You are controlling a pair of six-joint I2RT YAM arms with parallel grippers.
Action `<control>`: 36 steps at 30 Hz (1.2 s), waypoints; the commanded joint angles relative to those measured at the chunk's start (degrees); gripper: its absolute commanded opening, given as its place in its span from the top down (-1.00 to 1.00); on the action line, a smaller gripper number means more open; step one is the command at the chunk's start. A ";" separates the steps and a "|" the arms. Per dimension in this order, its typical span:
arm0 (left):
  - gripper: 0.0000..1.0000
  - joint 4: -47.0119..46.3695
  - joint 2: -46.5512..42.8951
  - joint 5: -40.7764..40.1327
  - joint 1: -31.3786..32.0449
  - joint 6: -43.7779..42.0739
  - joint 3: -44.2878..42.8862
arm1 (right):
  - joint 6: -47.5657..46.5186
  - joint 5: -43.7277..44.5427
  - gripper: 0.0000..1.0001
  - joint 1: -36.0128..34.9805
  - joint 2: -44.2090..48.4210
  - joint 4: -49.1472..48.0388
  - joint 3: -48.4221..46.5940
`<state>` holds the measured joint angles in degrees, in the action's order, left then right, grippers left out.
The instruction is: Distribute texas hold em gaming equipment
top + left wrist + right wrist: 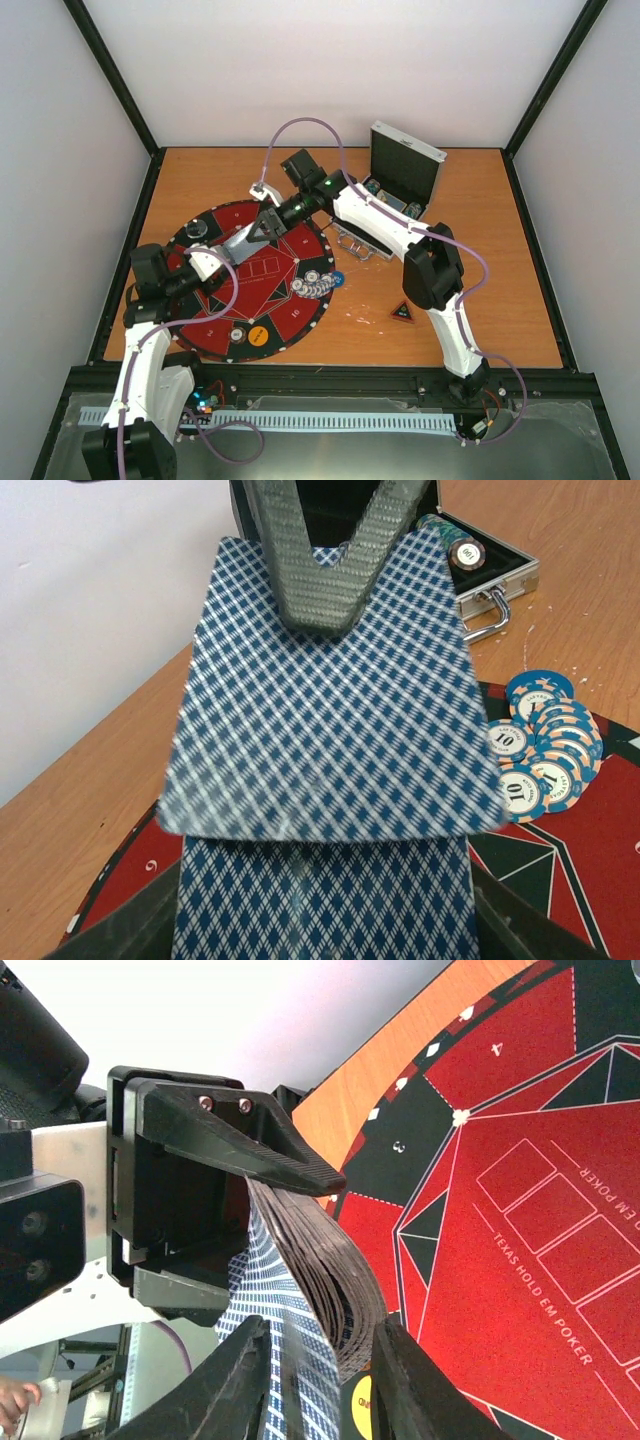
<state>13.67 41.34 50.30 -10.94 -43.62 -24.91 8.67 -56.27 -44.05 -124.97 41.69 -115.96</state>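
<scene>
**Card hand-off above the mat.** The left fingers [130, 930] are closed across the width of the deck [320, 900] and hold it in the air over the left-centre of the round mat [520, 1290]. In the right wrist view the deck bows where it leaves their clamp. The top card [330, 730] stands clear of the deck, just above it. Its long axis runs straight from the left fingers to the right fingers [290, 570], which meet it at the far short edge. The right fingers are narrowed onto that edge. One lies on the card's back and the other is hidden beneath, so the pinch is judged, not seen. The coming draw probably follows the long axis, away from the left fingers, with the right arm carrying the card. Poker chips [545, 745] lie fanned on the mat's right side, apart from both.
</scene>
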 commanded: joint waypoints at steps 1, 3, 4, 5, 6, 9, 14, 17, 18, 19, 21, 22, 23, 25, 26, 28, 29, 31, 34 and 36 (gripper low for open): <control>0.13 -1.23 -0.31 -0.43 -0.46 0.62 -1.93 | -0.82 -0.13 0.39 0.20 2.43 1.94 -2.36; 0.13 -1.17 -0.32 -0.48 -0.35 0.77 -1.90 | -1.01 0.71 0.32 0.20 2.53 2.58 -2.58; 0.14 -1.32 -0.30 -0.43 -0.44 1.05 -1.88 | -1.15 0.89 0.31 0.20 2.56 2.94 -2.68; 0.13 -1.58 -0.37 -0.32 -0.47 1.43 -1.82 | -1.19 0.94 0.31 0.20 2.55 3.14 -2.77; 0.13 -1.77 -0.38 -0.23 -0.41 1.67 -1.81 | -1.07 1.14 0.33 0.20 2.54 3.28 -2.77; 0.13 -1.90 -0.30 -0.10 -0.45 1.85 -1.68 | -1.33 2.59 0.43 0.20 2.45 4.52 -3.11; 0.13 -1.27 -0.30 -0.29 -0.46 1.36 -1.37 | -2.34 4.95 0.44 0.52 2.97 6.78 -3.58; 0.13 -1.43 -0.30 -0.22 -0.42 1.45 -1.33 | -2.23 4.55 0.46 0.72 3.06 7.04 -3.78; 0.13 -1.54 -0.36 -0.21 -0.40 1.54 -1.25 | -2.06 4.24 0.53 0.74 3.00 6.88 -3.99; 0.13 -1.61 -0.36 -0.13 -0.41 1.58 -1.20 | -1.91 3.70 0.63 0.79 2.90 6.83 -4.41; 0.13 -1.47 -0.38 -0.20 -0.45 1.54 -1.20 | -1.67 3.04 0.74 0.81 2.82 6.93 -5.06; 0.13 -1.39 -0.45 -0.35 -0.40 1.56 -1.20 | -1.71 3.20 0.79 0.85 2.86 7.24 -5.23; 0.13 -1.29 -0.51 -0.58 -0.40 1.58 -1.13 | -1.76 3.47 0.84 0.94 2.99 7.52 -5.31; 0.13 -1.09 -0.61 -0.81 -0.42 1.54 -1.04 | -1.98 3.81 0.94 1.19 3.29 8.10 -5.24; 0.13 -1.02 -0.57 -0.90 -0.39 1.60 -0.98 | -2.05 4.09 0.94 1.36 3.32 8.48 -5.20; 0.13 -0.91 -0.49 -0.91 -0.39 1.61 -0.93 | -2.30 4.57 0.94 1.67 3.54 9.27 -5.24; 0.13 -0.88 -0.47 -0.91 -0.41 1.69 -0.86 | -2.40 4.69 0.94 1.81 3.70 9.55 -5.26; 0.13 -1.06 -0.47 -0.88 -0.44 1.91 -0.72 | -2.59 4.77 0.94 2.02 4.12 9.80 -5.32; 0.13 -1.27 -0.39 -0.90 -0.46 2.04 -0.71 | -3.05 4.77 0.94 2.04 4.91 9.85 -5.40; 0.13 -1.28 -0.32 -1.07 -0.45 1.86 -0.84 | -3.70 4.96 0.95 2.08 5.35 10.48 -5.75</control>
<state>13.76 41.34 48.18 -10.94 -42.33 -24.91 6.44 -52.05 -42.35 -122.69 50.54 -119.74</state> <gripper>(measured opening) 0.486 0.032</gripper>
